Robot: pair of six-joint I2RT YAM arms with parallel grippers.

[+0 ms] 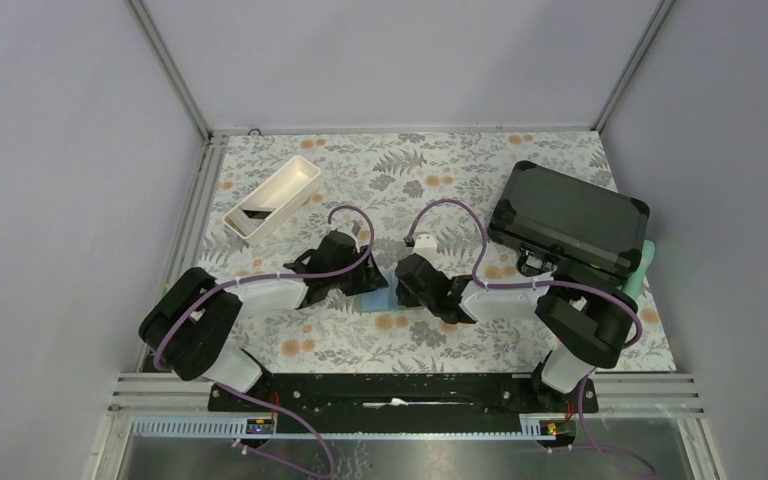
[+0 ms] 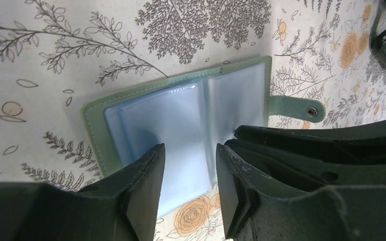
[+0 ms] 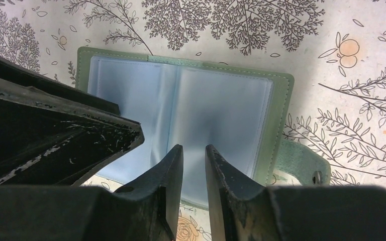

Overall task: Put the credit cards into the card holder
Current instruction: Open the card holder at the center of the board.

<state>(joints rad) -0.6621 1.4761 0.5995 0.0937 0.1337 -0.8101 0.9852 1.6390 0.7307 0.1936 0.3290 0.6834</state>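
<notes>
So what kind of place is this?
Probably a robot lab booth: plain grey walls close in a floral-covered table, and a left arm and right arm are bolted at its edge.

Card holder (image 2: pixel 191 110) — matt green leather-look cover, glossy plastic pockets.

I see a flat sage-green card holder (image 3: pixel 221 108) with pale blue clear pockets — and a white tablecloth (image 3: pixel 331 30) printed with grey ferns and orange blossoms

- Table (image 1: pixel 410 170), covered in a floral print, carried every item.
- White tray (image 1: pixel 295 180) lay at the far left.
- Black case (image 1: pixel 568 218) lay at the far right.
- Card holder (image 3: pixel 221 110) lay open and flat near centre.
</notes>
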